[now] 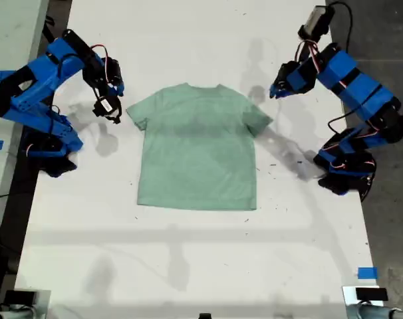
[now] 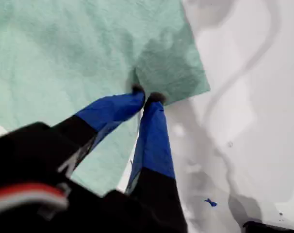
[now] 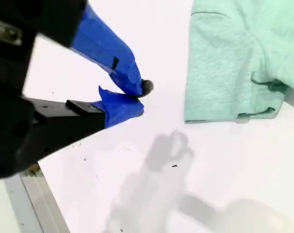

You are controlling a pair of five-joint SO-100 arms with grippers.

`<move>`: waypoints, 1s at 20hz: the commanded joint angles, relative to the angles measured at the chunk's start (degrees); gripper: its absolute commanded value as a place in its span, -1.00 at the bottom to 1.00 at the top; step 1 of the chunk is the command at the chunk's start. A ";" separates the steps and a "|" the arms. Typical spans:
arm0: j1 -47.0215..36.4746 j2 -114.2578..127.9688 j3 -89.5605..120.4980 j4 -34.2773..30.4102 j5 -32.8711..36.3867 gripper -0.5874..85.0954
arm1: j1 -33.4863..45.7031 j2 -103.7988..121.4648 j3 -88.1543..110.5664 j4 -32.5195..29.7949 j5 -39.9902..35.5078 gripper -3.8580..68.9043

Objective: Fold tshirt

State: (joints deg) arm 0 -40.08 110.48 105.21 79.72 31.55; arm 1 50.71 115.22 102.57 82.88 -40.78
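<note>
The pale mint-green tshirt (image 1: 198,153) lies flat and spread out in the middle of the white table (image 1: 188,266), neck toward the far edge. My first gripper (image 1: 273,92) (image 2: 147,94) is on the arm at the exterior view's right. It is shut and empty, hovering over the hem of the sleeve on that side of the tshirt (image 2: 64,58). My second gripper (image 1: 116,117) (image 3: 141,99), on the arm at the exterior view's left, is shut with nothing in it. It hangs over bare table a short way from the other sleeve of the tshirt (image 3: 234,63).
Both arm bases stand on the table, one at each side edge in the exterior view. A strip of blue tape (image 1: 366,272) sits near the front corner at the exterior view's right. Bare table surrounds the shirt.
</note>
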 commanded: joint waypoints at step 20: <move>1.14 -4.22 -2.37 -1.32 0.53 -0.98 | 4.57 -15.91 10.99 -15.38 -8.70 -0.92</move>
State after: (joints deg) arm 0 -39.99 106.00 105.21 79.01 31.64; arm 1 53.61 93.43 117.95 62.84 -48.34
